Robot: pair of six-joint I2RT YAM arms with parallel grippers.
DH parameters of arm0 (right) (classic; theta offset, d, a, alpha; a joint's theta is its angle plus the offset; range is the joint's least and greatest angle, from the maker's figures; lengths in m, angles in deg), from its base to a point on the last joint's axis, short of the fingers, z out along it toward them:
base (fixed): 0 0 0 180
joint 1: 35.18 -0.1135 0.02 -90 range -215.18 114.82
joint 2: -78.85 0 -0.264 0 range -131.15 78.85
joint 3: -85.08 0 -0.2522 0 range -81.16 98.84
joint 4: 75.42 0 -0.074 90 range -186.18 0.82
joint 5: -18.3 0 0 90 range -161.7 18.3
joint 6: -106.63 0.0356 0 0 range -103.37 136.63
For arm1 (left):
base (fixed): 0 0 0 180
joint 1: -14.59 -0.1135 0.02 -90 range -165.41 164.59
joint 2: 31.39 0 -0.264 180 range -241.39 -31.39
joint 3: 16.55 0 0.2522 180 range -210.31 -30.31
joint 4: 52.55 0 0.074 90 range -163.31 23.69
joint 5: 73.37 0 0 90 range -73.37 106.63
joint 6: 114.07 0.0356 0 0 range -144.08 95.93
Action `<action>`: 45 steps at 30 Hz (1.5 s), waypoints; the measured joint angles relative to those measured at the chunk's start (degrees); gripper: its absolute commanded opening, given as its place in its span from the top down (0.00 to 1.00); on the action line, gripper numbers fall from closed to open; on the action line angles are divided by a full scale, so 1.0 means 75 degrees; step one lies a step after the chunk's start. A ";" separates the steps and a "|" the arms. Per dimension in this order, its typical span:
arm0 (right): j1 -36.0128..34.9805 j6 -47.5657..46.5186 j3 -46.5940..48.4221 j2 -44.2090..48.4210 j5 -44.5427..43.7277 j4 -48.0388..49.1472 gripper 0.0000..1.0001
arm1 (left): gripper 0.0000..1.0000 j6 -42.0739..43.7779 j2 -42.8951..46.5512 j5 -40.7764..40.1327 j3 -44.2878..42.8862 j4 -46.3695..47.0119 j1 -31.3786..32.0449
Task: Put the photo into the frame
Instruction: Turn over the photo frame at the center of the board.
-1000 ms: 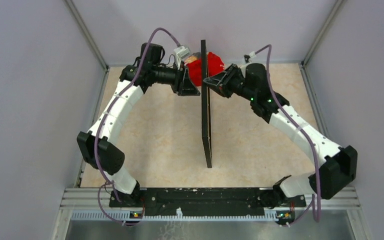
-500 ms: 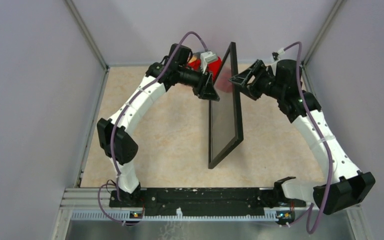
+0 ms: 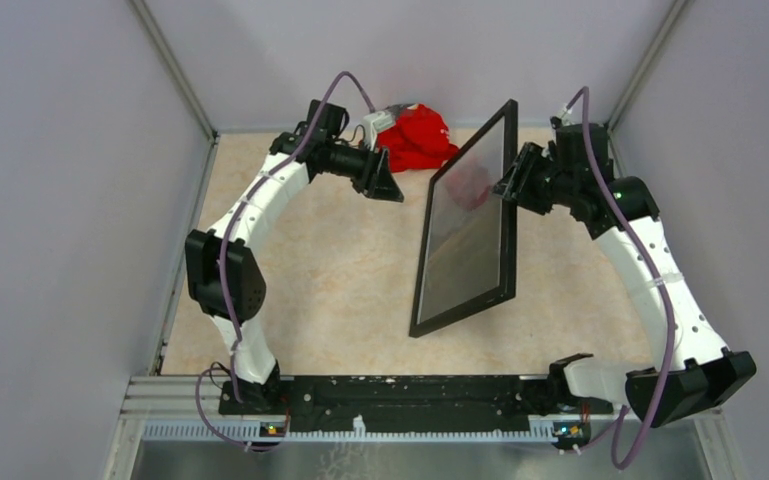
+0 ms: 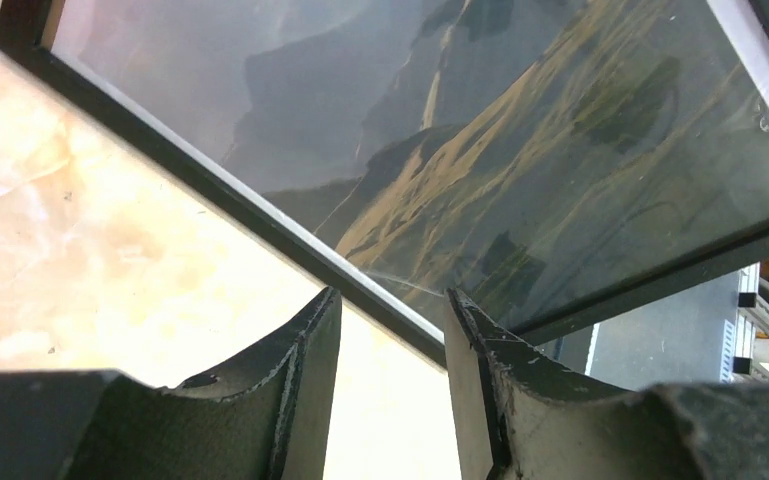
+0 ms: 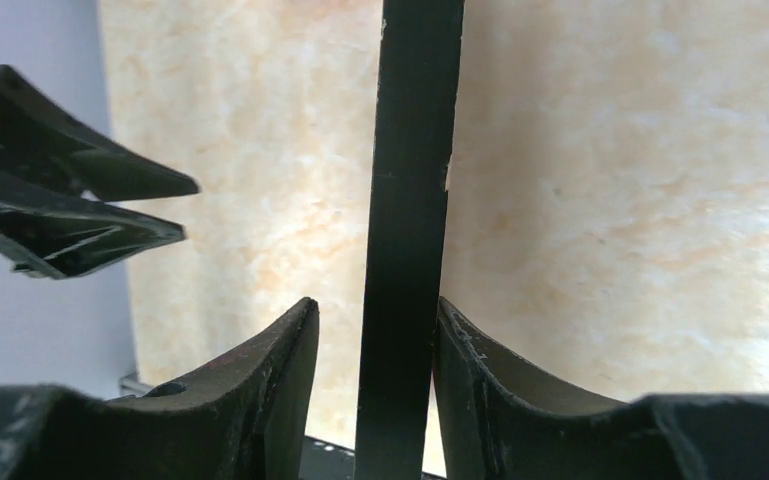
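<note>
You see a crumpled red cloth (image 3: pixel 418 137) lying at the far edge of the beige marbled counter (image 3: pixel 310 270).

A robotics lab test cell: plain lilac-grey panel walls (image 3: pixel 65 200), aluminium corner posts (image 3: pixel 174 70), beige marbled tabletop (image 3: pixel 330 270).

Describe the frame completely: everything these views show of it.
The frame is a large thin rectangle with a narrow black border and a glossy pane. Behind the pane shows the photo, mountains and green-brown hills with a white margin. It stands tilted, upper edge leaning right, glazed face turned up and left. The right gripper loosely straddles that upper edge near its middle. The left gripper is open and apart from it. Whether its lower edge rests on the table cannot be told.
</note>
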 measured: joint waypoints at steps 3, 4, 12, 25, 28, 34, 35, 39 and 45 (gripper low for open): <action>0.0015 -0.0323 -0.0003 0.0000 -0.0411 -0.0332 0.61 | 0.51 0.0099 0.0000 0.0070 0.0224 0.0070 -0.0152; 0.0017 -0.0382 -0.0003 0.0000 -0.0495 -0.0396 0.62 | 0.52 0.0122 0.0000 0.0093 0.0297 0.0073 -0.0175; 0.0050 -0.0877 -0.0379 0.0163 -0.1105 -0.0796 0.66 | 0.52 0.0306 0.0000 0.0131 0.0577 0.0105 -0.0248; 0.0096 -0.0609 -0.2620 0.0833 -0.0886 -0.0233 0.75 | 0.53 0.0944 0.0006 -0.0082 0.1072 0.0061 -0.0586; 0.0099 -0.0388 -0.3337 0.1253 -0.0705 0.0093 0.75 | 0.53 0.1084 0.0006 -0.0125 0.1090 0.0026 -0.0676; 0.0099 -0.0178 -0.4491 0.1352 -0.0239 0.0918 0.77 | 0.54 0.1364 -0.0023 -0.0329 0.1090 -0.0134 -0.0813; 0.0099 -0.0184 -0.4584 0.1218 -0.0131 0.1093 0.77 | 0.54 0.1425 -0.0050 -0.0370 0.1090 -0.0192 -0.0845; 0.0099 -0.0280 -0.4648 0.0364 0.0277 0.1792 0.78 | 0.54 0.1617 -0.0236 -0.0536 0.1087 -0.0498 -0.0985; 0.0099 -0.0565 -0.4572 -0.1061 0.0624 0.2719 0.79 | 0.53 0.1798 -0.0291 -0.0720 0.1093 -0.0694 -0.1332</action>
